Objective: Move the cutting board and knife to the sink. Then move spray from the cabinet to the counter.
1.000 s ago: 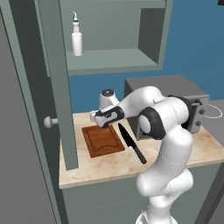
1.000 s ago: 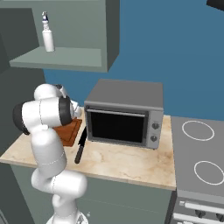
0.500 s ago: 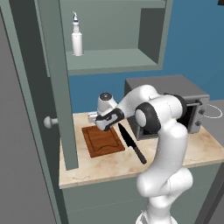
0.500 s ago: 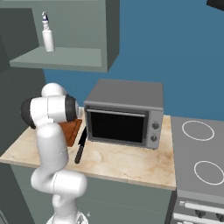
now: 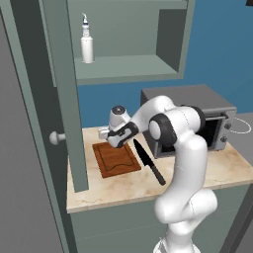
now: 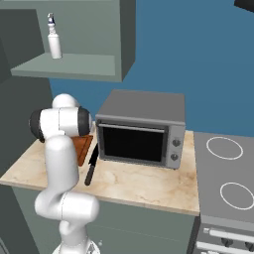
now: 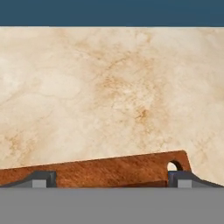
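Hovering w/ fingers spread wide, nothing held, the gripper (image 7: 109, 183) sits over the far edge of the cutting board (image 5: 116, 159), knife (image 5: 148, 160) just beside on counter (image 5: 207, 173).

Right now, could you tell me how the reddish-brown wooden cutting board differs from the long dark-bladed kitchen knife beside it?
The reddish-brown wooden cutting board is a broad flat rectangle with a groove near its edge; the long dark-bladed kitchen knife is narrow, pointed and black. The board has a hole at one corner; the knife shows none. Both lie flat on the beige marbled counter.
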